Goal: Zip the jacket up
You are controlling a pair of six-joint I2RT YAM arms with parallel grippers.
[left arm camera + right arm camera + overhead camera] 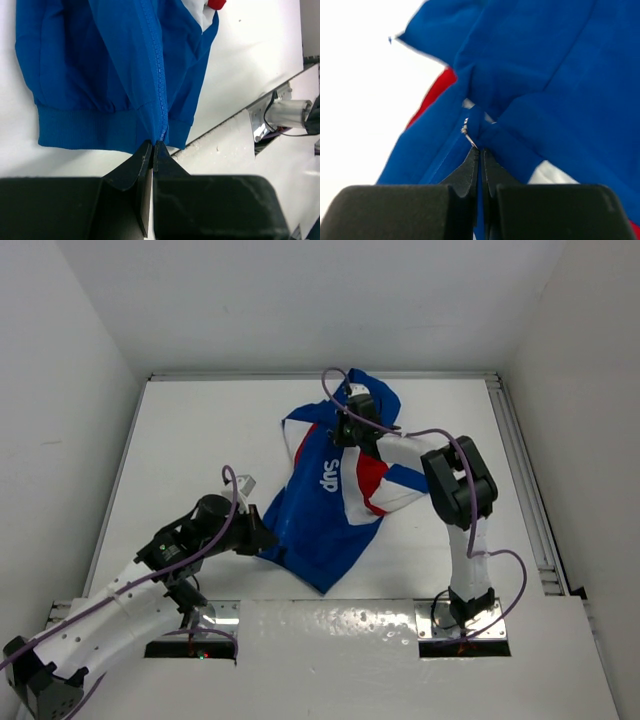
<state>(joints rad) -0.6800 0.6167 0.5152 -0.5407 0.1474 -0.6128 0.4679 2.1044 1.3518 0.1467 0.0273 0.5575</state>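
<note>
The blue jacket [325, 505] with red and white panels and white "SUP" lettering lies stretched across the white table. My left gripper [262, 535] is shut on its bottom hem, right at the lower end of the zipper [159, 75]; the fingertips [145, 150] pinch the ribbed band. My right gripper [350, 425] sits at the jacket's upper part, near the collar. In the right wrist view the gripper [481, 150] is shut on the small metal zipper pull [468, 135], with blue fabric bunched around the tips.
White walls enclose the table [180, 440] on three sides. A metal rail [525, 490] runs along the right edge. The arm bases stand on mounting plates [465, 640] at the near edge, which also shows beside the hem [235, 130].
</note>
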